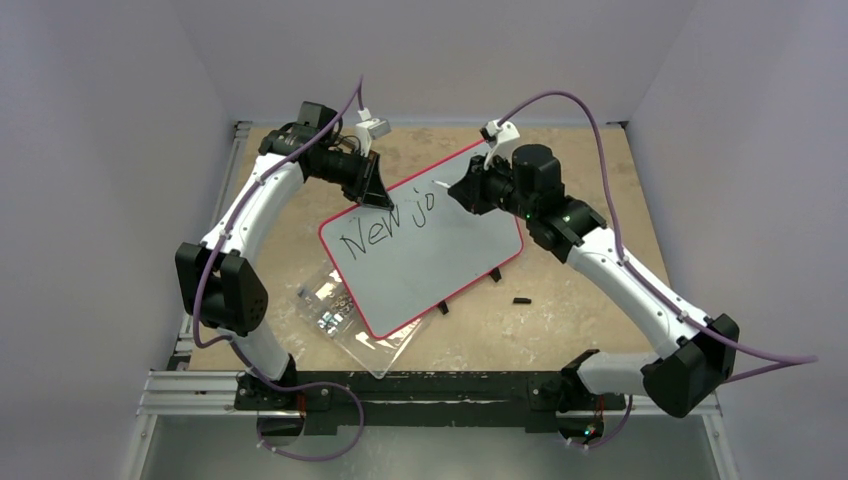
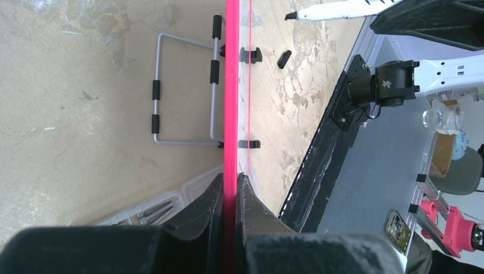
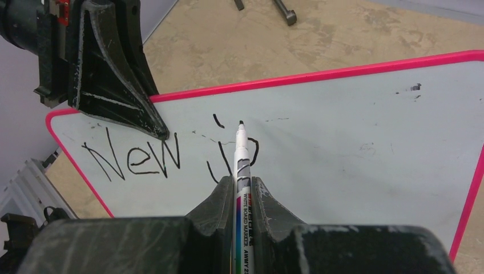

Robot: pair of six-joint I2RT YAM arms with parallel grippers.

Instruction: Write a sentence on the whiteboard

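Pinching a marker (image 3: 241, 165) over the whiteboard (image 3: 354, 148), right fingers (image 3: 212, 211).

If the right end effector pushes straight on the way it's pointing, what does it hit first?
The marker clamped in the right end effector leads, so its tip would meet the whiteboard face first, beside the unfinished sentence. The tip looks at or just off the surface; depth is unclear.
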